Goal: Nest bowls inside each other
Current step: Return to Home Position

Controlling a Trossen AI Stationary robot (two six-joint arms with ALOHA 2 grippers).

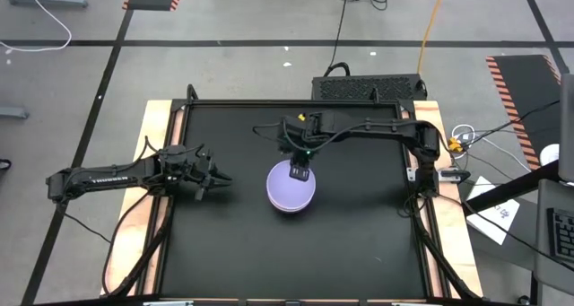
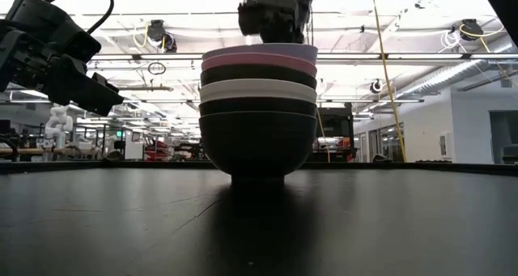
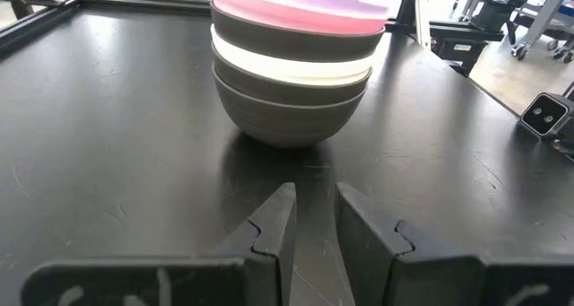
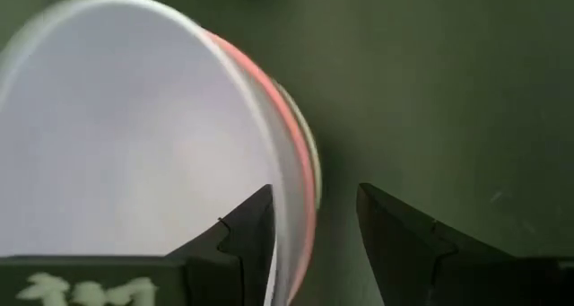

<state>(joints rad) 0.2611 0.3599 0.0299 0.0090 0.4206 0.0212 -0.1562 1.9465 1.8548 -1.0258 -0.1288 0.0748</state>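
A: Six bowls (image 1: 291, 191), one stack, mid-table (image 1: 359, 252) in the high view, lavender on top. I see none outside it.

B: So the nesting looks done. The arms?

A: The right gripper (image 1: 301, 170) hangs over the stack's rim at twelve o'clock. The left gripper (image 1: 218, 180) sits at its nine o'clock, apart. A vented box (image 1: 366, 87) and cables (image 1: 341, 28) lie beyond the table at twelve.

B: Low view?

A: Lavender, pink, black, white, black, black, top to bottom, seated level. The right gripper is directly above; the left one is raised, off at nine o'clock.

B: Left wrist?

A: Its jaws are a narrow gap apart, holding nothing, aimed at the stack.

B: Right wrist?

A: Jaws spread, straddling the top rim without pinching it.

B: What's left, I'd judge, is only pulling both arms back. The rim between those jaws is the snag, so lift straight before swinging away.
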